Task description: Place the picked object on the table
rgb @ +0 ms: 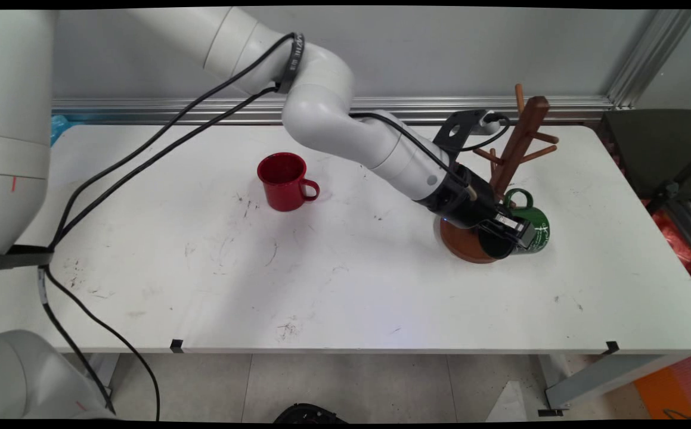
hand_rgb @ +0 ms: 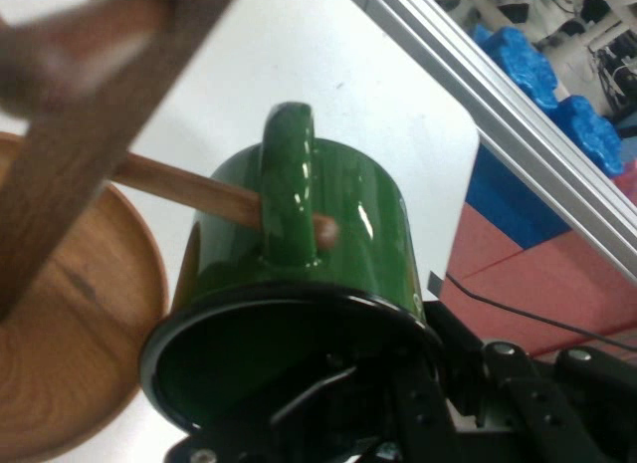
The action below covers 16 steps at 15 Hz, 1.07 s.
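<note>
**Green mug gripped on its side at the wooden mug tree**

Red enamel mug (rgb: pixel 285 181), glossy and round, stands upright left of the table's middle, its handle pointing right and its mouth open to the ceiling. It is well apart from everything else on the white table (rgb: pixel 202 280), whose top is marked with dark scuffs.

Right of the middle, the white arm slopes down from the upper left, with black cables trailing from it. At its end the black two-finger gripper (rgb: pixel 511 229) is clamped on the rim of a dark green enamel mug with a black lip (rgb: pixel 533 229) (hand_rgb: pixel 299 284). One finger reaches inside the mouth and the other lies outside the wall, as the hand view shows.

The green mug is held tipped on its side, mouth toward the gripper and handle uppermost. In the hand view a thin wooden peg (hand_rgb: pixel 189 189) passes through the loop of the handle, its rounded tip showing just beyond it.

That peg belongs to a brown wooden mug tree (rgb: pixel 518 146) (hand_rgb: pixel 80 115), with a slanted post and several pegs, rising from a round wooden base (rgb: pixel 461 244) (hand_rgb: pixel 70 373). The green mug is held in the air over the right side of the base.
</note>
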Each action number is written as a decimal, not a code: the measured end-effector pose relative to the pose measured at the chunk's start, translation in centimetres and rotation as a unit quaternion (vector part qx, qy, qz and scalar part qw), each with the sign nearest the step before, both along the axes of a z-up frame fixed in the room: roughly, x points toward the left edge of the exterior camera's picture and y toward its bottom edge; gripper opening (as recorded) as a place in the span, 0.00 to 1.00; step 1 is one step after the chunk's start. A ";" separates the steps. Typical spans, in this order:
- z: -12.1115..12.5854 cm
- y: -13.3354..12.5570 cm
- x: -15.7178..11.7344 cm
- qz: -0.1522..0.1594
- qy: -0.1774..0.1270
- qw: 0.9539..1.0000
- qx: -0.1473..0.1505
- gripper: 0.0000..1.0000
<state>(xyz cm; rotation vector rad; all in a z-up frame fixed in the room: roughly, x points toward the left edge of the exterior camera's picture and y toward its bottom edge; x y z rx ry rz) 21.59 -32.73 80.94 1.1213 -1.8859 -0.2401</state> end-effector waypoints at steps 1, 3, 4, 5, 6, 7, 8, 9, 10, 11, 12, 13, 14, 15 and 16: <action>0.1 0.2 0.1 -0.002 0.001 1.000 0.000 0.00; 0.5 0.8 0.2 -0.006 0.003 1.000 -0.001 0.00; 0.7 1.1 0.3 -0.008 0.004 1.000 -0.001 0.00; 1.0 1.4 0.4 -0.011 0.005 1.000 -0.001 0.00; 1.2 1.8 0.5 -0.013 0.006 1.000 -0.001 0.00; 1.5 2.1 0.6 -0.015 0.007 1.000 -0.001 0.00; 1.7 2.4 0.7 -0.017 0.007 1.000 -0.002 0.00; 2.0 2.7 0.9 -0.019 0.007 1.000 -0.003 0.00; 2.2 2.9 1.2 -0.020 0.006 1.000 -0.004 0.00; 2.4 3.1 1.5 -0.022 0.003 1.000 -0.006 0.00; 2.6 3.3 1.9 -0.022 -0.002 1.000 -0.008 0.00; 2.8 3.5 2.1 -0.022 -0.007 1.000 -0.010 0.00; 2.9 3.6 2.4 -0.022 -0.011 1.000 -0.011 0.00; 3.1 3.9 3.0 -0.022 -0.022 0.999 -0.013 0.00; 3.3 4.3 3.5 -0.022 -0.030 0.999 -0.015 0.00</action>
